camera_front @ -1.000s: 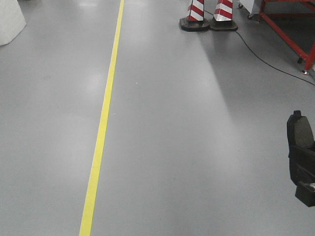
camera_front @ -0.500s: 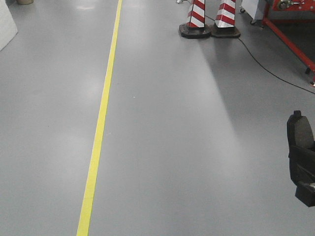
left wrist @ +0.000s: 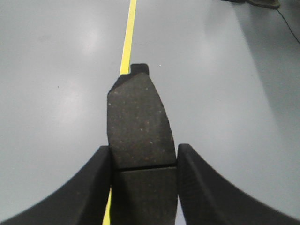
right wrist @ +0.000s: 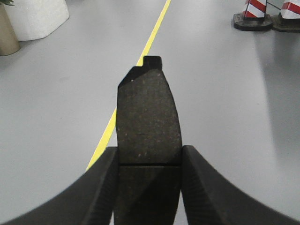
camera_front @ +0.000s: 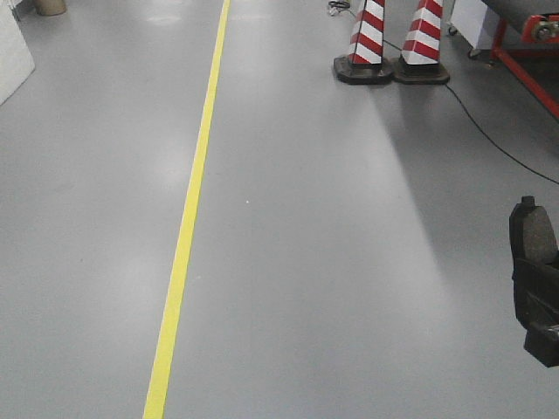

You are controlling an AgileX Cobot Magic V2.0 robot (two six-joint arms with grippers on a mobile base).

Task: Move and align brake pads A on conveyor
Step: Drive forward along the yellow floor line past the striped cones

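Two brake pads are being held at once, one in each tool. In the left wrist view the left tool (left wrist: 143, 157) is being closed narrowly on a brake pad (left wrist: 138, 117), its fingers pressing the two long edges at the lower end of the pad. In the right wrist view the right tool (right wrist: 149, 157) is gripping a second brake pad (right wrist: 147, 112) in the same way. Each pad's long axis is pointing straight out from its tool toward the top of the frame, with the dark friction face turned to the camera and the small notched ear at the far tip.

Both pads are being held above the grey floor (camera_front: 306, 262), with a yellow line (camera_front: 188, 227) running up the frame beneath them. Only the end of the conveyor is being shown, in the front view — no counter. Striped cones (camera_front: 367, 44) and a red frame (camera_front: 528, 83) are being shown at the upper right of the front view. As the belt lies that way, the right arm is judged the nearer. Each pad will probably need turning so its long axis matches the row.
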